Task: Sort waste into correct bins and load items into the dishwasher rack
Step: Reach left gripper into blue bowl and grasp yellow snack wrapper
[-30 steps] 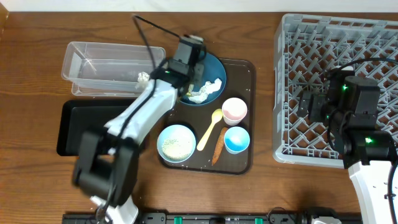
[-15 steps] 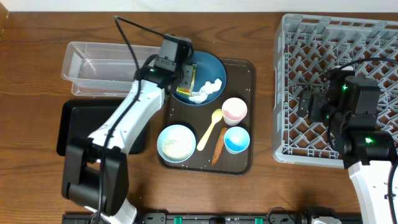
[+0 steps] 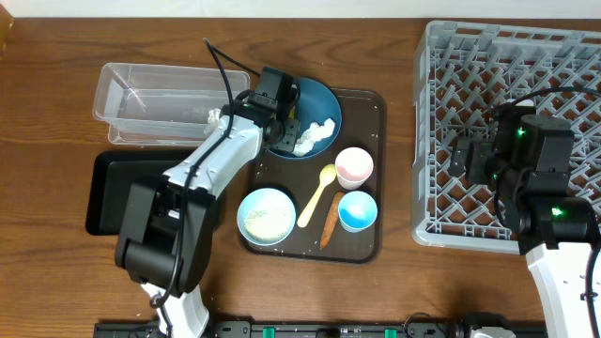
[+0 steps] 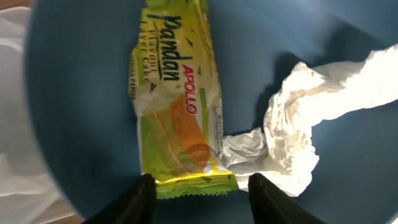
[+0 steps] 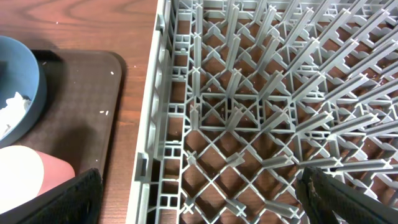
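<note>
Wrapper (image 4: 177,99) lies on our blue plate (image 4: 81,93), its long side pointing straight away from our left hand (image 4: 199,198). We hold that hand's fingers (image 4: 140,199) spread, one each side of its near end.

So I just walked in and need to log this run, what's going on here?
The left gripper is open over the dark blue plate, its fingers straddling the near end of the yellow-green wrapper, which lies beside crumpled tissue; nothing is gripped yet. The right gripper hangs open above the edge of the grey rack, holding nothing. The pink-lined cup, blue cup, bowl and spoon sit on the brown tray.
</note>
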You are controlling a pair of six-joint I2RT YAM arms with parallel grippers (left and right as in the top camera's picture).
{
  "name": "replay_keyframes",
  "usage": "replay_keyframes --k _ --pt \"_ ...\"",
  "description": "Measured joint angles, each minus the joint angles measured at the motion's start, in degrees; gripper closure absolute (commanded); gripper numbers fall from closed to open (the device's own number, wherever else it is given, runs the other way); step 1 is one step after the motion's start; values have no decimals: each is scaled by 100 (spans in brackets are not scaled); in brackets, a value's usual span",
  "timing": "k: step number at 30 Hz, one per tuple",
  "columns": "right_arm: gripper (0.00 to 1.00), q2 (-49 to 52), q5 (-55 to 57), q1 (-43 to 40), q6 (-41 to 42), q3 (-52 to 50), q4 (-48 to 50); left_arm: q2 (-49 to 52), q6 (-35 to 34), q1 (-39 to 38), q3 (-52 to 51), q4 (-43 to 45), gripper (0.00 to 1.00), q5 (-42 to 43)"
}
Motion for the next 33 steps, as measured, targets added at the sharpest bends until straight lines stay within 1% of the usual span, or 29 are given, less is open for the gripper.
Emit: replay_keyframes --k 6,9,15,20,29,32,33 --pt "1 0 0 0 0 0 2 61 -2 0 0 109 44 66" --pt "1 0 0 0 0 0 0 61 17 0 0 481 40 81" --pt "1 0 0 0 0 2 -4 61 42 0 0 1311 39 83" --pt "1 0 0 0 0 2 -50 162 42 0 0 1751 39 85" --pt "1 0 0 0 0 2 -61 872 39 0 0 2221 39 85" --pt "1 0 0 0 0 2 -63 940 39 0 0 2339 40 85" --pt "1 0 0 0 0 2 -63 946 39 0 0 2358 42 83"
